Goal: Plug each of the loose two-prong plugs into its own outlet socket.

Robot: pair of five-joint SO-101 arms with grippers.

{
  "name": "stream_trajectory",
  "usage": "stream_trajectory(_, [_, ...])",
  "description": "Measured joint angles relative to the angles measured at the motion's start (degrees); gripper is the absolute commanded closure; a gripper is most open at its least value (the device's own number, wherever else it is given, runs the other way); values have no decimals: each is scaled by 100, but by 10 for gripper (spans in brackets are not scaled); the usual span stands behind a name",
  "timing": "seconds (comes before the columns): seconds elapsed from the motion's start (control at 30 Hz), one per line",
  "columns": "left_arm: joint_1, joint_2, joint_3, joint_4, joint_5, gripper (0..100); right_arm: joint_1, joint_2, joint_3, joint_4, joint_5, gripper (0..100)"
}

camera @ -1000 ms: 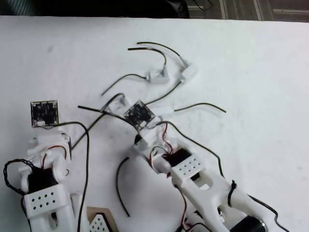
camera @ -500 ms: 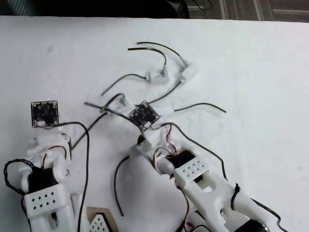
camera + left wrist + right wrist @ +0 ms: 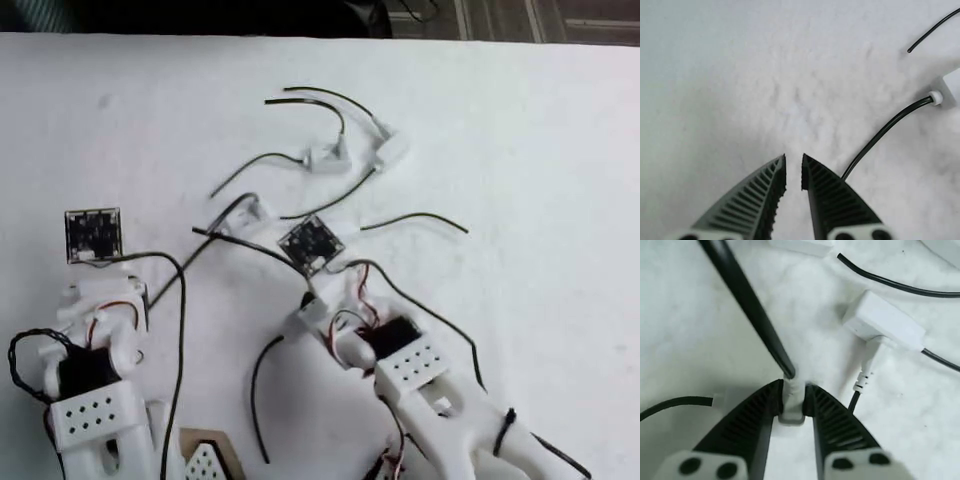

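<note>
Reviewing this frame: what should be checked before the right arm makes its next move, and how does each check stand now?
1. Right gripper clamped on the small white two-prong plug: ok.
2. Held plug's prongs lined up with a socket: cannot tell, the prongs are hidden.
3. White rectangular connector block close by and apart from the gripper: ok.
4. That block's opening faces the held plug: cannot tell.
5. Held plug's thick black cable free of other leads: not ok, the high view shows it crossing another cable.
6. Left gripper empty over the bare white table: ok.
</note>
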Motion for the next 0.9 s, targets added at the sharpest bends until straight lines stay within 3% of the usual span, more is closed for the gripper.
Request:
stream_trajectory(0.3, [0, 0, -26, 0, 211, 924, 26, -1556, -1090, 1257, -484, 981])
stream_trajectory(0.5, [123, 0, -519, 9, 281, 924, -334, -1899, -1125, 1486, -967, 981])
stream_trajectory(0.67, [659, 0, -1231, 475, 281, 924, -976, -2347, -1125, 1486, -1108, 981])
stream_trajectory(0.9, [2013, 0, -2215, 1266, 281, 924, -1600, -2927, -1125, 1486, -1292, 981])
